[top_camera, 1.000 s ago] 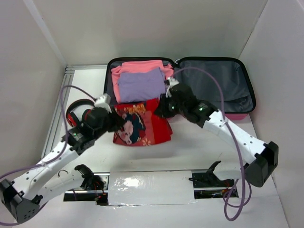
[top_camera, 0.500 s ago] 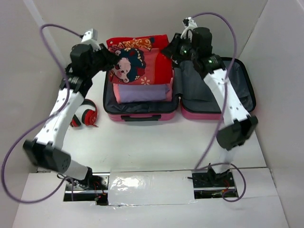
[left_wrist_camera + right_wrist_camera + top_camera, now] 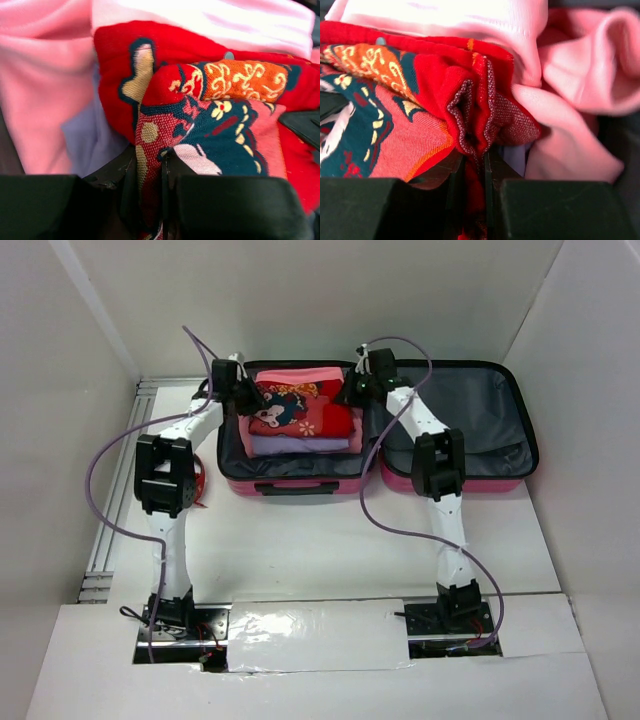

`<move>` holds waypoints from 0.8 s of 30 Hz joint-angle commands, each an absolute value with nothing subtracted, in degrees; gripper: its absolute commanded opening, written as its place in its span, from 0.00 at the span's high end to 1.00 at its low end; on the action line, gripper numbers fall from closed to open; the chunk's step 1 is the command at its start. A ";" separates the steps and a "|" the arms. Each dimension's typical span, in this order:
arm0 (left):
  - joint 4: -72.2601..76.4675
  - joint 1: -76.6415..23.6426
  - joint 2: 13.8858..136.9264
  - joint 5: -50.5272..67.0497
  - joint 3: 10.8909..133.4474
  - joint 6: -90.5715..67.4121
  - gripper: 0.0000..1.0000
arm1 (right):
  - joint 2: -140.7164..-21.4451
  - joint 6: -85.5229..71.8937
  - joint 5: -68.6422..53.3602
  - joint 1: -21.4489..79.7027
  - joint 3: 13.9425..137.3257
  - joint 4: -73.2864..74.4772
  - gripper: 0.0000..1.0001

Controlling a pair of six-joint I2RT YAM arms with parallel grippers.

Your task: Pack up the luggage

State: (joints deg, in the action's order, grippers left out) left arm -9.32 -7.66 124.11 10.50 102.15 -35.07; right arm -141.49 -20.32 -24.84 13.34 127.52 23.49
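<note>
Luggage [image 3: 300, 483], pink shell, lying open flat at the far middle of the white table [image 3: 320, 550]; left half stacked with a folded lilac garment [image 3: 300, 445] and pink garment [image 3: 300, 373], right half showing grey lining [image 3: 450, 410]. Red printed garment [image 3: 300, 412] on top of the stack, its left edge clamped in the left gripper [image 3: 150, 165], its right edge in the right gripper [image 3: 475, 165]. White walls [image 3: 300, 300] enclosing the table on three sides.

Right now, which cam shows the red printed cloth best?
Top external: the whole red printed cloth shows, over the folded clothes in the luggage's filled half. Left wrist shows only its pinched cartoon-print edge; right wrist only a bunched red fold in the right gripper and part of the cartoon print.
</note>
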 commanded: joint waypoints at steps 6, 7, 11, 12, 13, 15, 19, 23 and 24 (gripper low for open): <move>-10.28 -2.90 123.67 7.73 110.21 -31.73 0.41 | -139.76 -14.42 -18.38 11.25 136.23 24.35 0.41; -10.28 -2.90 122.44 7.73 110.21 -30.34 0.28 | -137.14 -14.41 -16.80 11.25 136.23 25.04 0.31; -10.90 -2.90 115.06 9.84 110.21 -27.87 0.01 | -128.69 -13.10 -16.96 10.20 136.23 25.66 0.11; -10.90 -2.90 112.35 10.45 110.21 -27.86 0.01 | -126.84 -12.57 -17.48 10.20 136.23 26.88 0.10; -10.90 -2.12 111.02 10.98 111.26 -27.86 0.01 | -124.91 -12.57 -17.49 10.20 135.36 27.42 0.07; -13.88 -0.27 106.29 11.51 111.80 -27.86 0.01 | -115.45 -11.87 -16.09 10.20 130.03 27.95 0.03; -17.83 2.63 96.88 7.48 102.77 -28.56 0.01 | -104.97 -11.25 -15.56 11.86 114.67 24.70 0.00; -19.07 10.97 82.13 5.54 82.86 -30.67 0.01 | -94.06 -11.86 -17.75 15.28 97.87 20.58 0.00; -19.07 12.55 80.35 5.54 82.79 -31.20 0.01 | -93.00 -11.87 -17.75 15.29 97.82 19.87 0.00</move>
State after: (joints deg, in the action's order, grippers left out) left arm -15.00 7.75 84.68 8.10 92.03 -30.30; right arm -93.54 -12.32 -16.32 13.02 105.97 21.82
